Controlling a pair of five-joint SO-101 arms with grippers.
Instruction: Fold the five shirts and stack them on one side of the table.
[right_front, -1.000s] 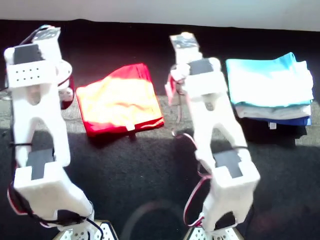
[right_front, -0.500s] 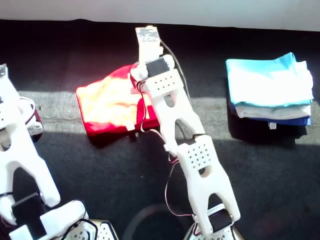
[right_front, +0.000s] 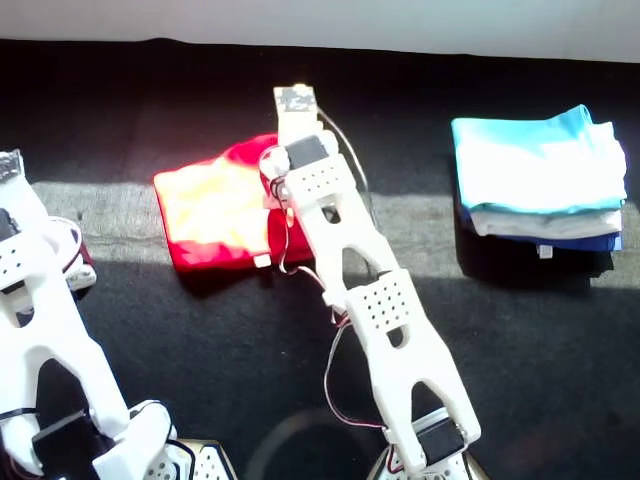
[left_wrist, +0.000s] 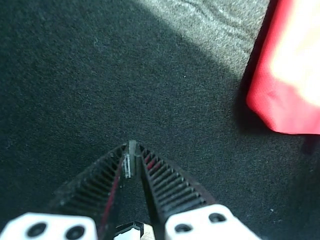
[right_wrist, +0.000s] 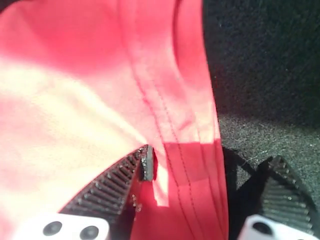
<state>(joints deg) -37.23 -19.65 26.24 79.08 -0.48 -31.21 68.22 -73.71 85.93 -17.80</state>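
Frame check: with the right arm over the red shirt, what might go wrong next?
1. The right tool is open astride the edge of the folded red shirt, one side on the cloth, one off it; closing here may pinch only the upper layers, so the fold could open on lifting.
2. The stack sits well off to the side; a one-edge grip might let the shirt drag.

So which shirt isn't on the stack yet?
The red shirt, lying alone mid-table with the right arm's jaws open over its edge; the rest form the stack.
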